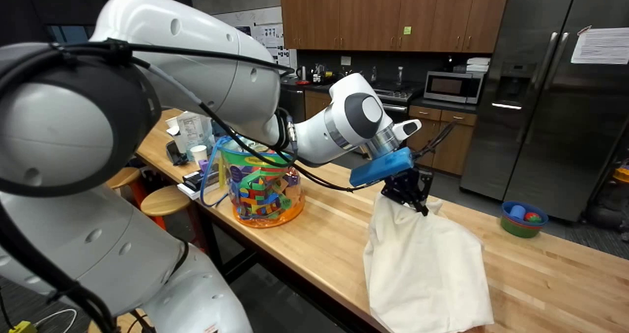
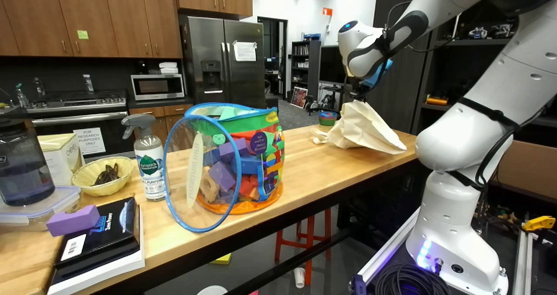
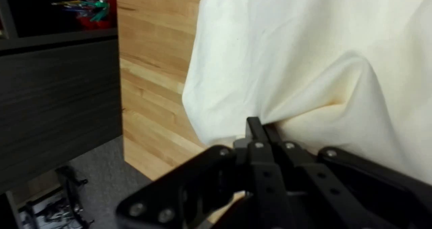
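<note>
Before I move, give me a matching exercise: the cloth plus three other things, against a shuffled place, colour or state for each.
Things:
1. cream cloth
2. spray bottle
3. microwave
4. stacked bowls

Matches:
A. beside the fridge
B. blue at the top, green at the bottom
C. pinched in the end effector
D. standing by the toy bag

Pairs: 1-C; 2-D; 3-A; 4-B

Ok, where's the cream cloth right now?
In an exterior view, the cream cloth is at lower right on the wooden table, its top pinched in the pincer, left of the stacked bowls.
</note>
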You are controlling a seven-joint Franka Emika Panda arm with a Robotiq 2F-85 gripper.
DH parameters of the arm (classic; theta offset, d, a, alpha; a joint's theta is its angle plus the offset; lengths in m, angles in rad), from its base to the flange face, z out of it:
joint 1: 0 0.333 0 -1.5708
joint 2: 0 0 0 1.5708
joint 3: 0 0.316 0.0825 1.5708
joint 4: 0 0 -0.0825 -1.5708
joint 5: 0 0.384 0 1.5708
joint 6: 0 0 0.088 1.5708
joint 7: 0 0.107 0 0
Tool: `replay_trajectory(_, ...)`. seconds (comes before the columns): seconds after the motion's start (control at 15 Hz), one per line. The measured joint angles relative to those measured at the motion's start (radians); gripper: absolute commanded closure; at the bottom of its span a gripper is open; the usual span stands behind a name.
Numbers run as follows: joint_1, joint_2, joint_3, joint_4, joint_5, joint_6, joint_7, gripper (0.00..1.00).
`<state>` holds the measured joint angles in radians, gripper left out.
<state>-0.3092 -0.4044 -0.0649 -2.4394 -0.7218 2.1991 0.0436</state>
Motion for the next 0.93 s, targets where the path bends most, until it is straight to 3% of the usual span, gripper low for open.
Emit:
replay_trajectory(0.27,0.118,0.0,-0.047,-0.027,0.205,-0.012,-0.187,0.99)
replay_trajectory(0.93,0.349,0.017,-0.081,-0.031,0.712,-0.035,-0.609,0.99)
